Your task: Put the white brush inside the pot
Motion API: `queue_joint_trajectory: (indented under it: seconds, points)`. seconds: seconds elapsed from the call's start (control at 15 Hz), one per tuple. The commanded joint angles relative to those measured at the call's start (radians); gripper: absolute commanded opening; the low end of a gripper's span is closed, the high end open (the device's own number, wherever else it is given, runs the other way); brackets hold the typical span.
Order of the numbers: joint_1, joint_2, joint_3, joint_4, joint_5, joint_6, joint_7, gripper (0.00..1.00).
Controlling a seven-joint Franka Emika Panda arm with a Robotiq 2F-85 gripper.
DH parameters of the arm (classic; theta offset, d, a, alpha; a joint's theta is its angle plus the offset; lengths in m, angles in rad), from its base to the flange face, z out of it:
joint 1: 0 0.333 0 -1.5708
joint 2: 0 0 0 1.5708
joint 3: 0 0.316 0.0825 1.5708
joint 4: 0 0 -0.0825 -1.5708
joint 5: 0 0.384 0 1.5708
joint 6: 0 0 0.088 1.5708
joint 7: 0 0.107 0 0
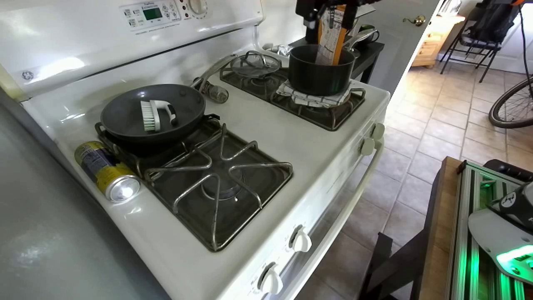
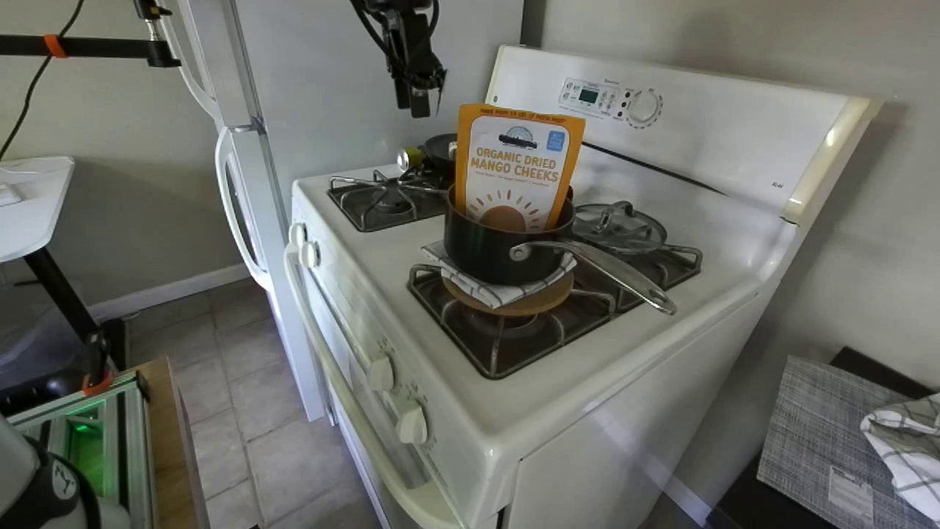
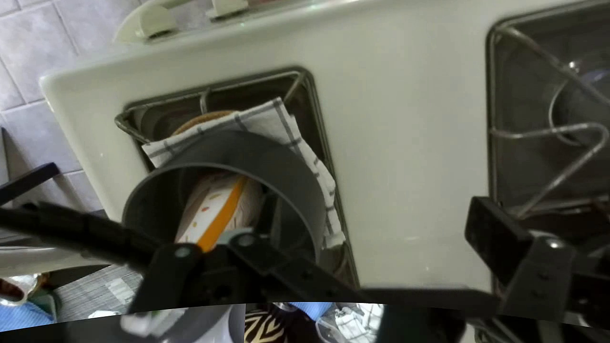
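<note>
White surface, tiled floor right. Brush in pan, left in exterior view, not wrist view. My claw gapes.

Home kitchen | gas stove | refrigerator beside its side edge | tiled floor beyond front edge | bicycle wheel

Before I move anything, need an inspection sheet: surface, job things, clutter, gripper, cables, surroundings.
Surface: white stove; frying pan at the back, pot at the front.
Brush: in the frying pan.
Pot: on a checked towel, mango packet standing inside.
Clutter: yellow can on its side beside the frying pan; glass lid behind the pot.
Gripper: open, holding nothing, above the stove.
Cables: black cable looping beside the gripper.
Surroundings: fridge beside the stove, tiled floor.
</note>
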Motion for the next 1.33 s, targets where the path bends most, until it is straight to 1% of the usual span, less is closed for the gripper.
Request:
queue_joint_trajectory:
  seconds: [0.0, 0.2, 0.33, 0.4, 0.53, 0.6, 0.8, 1.07, 1.13, 1.27]
  points:
    - [-0.003, 0.106, -0.014, 0.106, -0.027, 0.111, 0.165, 1.0]
    - [0.017, 0.228, -0.021, 0.231, -0.051, 0.165, 0.266, 1.0]
    - [0.041, 0.329, -0.03, 0.324, -0.039, 0.191, 0.287, 1.0]
    - [0.055, 0.373, -0.036, 0.362, -0.018, 0.198, 0.269, 1.0]
    - [0.08, 0.445, -0.044, 0.438, 0.053, 0.173, 0.177, 1.0]
    - [0.085, 0.361, -0.064, 0.345, 0.012, 0.189, 0.218, 1.0]
    - [0.107, 0.441, -0.07, 0.419, 0.037, 0.188, 0.195, 1.0]
    - [0.107, 0.446, -0.073, 0.433, 0.039, 0.189, 0.188, 1.0]
    - [0.115, 0.489, -0.071, 0.47, 0.053, 0.187, 0.185, 1.0]
    - [0.136, 0.532, -0.072, 0.511, 0.066, 0.178, 0.18, 1.0]
